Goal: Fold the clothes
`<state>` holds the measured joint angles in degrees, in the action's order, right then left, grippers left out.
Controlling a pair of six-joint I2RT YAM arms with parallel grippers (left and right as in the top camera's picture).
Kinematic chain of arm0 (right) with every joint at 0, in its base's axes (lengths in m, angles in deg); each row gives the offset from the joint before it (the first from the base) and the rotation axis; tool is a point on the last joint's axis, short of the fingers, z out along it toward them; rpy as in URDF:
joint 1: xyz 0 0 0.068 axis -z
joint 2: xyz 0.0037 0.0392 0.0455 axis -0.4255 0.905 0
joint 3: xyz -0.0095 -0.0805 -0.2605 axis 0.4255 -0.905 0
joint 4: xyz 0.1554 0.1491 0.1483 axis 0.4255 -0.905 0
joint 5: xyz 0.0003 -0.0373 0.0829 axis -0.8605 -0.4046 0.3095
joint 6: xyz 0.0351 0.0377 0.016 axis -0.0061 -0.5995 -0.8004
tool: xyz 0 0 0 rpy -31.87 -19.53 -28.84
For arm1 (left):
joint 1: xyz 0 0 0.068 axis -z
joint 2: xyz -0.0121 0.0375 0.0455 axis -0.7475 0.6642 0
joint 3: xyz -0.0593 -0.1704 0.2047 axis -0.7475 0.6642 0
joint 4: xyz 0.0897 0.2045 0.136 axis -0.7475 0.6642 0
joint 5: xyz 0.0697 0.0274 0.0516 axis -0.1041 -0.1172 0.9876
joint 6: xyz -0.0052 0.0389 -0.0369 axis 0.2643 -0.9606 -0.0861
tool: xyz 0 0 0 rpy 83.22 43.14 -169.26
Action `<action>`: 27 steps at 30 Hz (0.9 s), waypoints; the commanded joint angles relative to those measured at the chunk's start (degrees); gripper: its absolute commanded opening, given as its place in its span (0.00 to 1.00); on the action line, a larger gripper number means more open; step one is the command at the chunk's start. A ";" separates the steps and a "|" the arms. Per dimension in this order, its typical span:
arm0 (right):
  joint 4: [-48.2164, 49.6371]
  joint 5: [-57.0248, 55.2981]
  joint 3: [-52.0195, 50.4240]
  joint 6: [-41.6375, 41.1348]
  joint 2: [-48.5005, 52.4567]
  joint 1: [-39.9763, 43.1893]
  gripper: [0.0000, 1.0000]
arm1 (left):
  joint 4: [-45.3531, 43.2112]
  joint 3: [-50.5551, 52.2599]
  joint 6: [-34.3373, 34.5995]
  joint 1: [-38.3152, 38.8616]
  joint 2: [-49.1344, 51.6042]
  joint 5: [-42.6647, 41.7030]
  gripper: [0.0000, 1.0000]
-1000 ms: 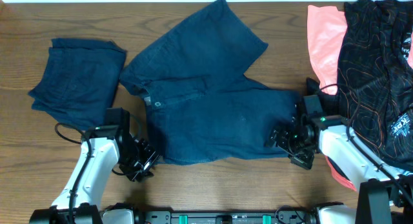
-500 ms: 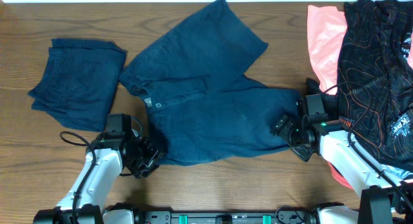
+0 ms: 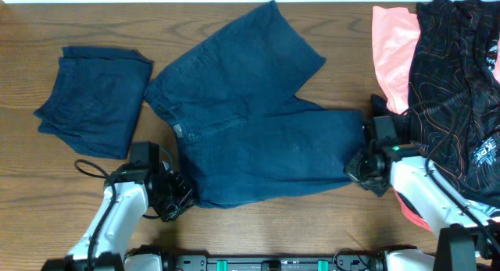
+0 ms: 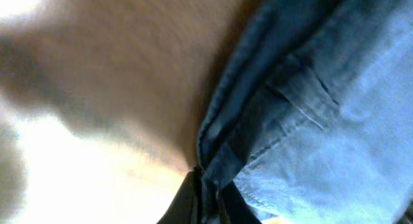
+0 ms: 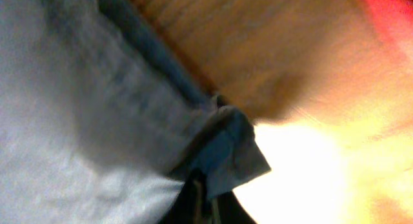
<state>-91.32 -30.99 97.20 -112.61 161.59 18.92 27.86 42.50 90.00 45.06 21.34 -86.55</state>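
Dark blue shorts lie spread across the middle of the wooden table. My left gripper is at their near left corner, shut on the fabric edge. The left wrist view shows the seamed blue edge pinched between my dark fingers. My right gripper is at the near right leg end, shut on the hem corner. In the right wrist view that folded hem corner sits in the closed right gripper.
A folded dark blue garment lies at the left. A pink garment and a black patterned one are heaped at the right edge, close behind my right arm. Bare wood shows along the front edge.
Both grippers have shut on the fabric at the shorts' near corners. The shorts' lower edge has shifted and lies a little flatter.
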 commanded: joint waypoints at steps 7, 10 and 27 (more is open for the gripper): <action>-15.89 -1.27 16.79 14.16 -6.23 5.95 0.01 | 10.45 -9.29 -10.27 2.97 -16.00 6.54 0.06; -20.83 -1.97 19.87 16.00 -7.67 7.85 0.01 | 16.52 -12.61 -10.23 5.73 -20.33 7.63 0.06; -14.36 -2.05 36.17 34.67 -9.11 8.63 0.01 | 21.73 -26.62 -1.27 15.06 -27.04 23.67 0.06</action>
<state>-109.86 -26.48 130.47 -83.30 150.38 28.60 50.19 16.43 84.61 60.65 -6.95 -75.82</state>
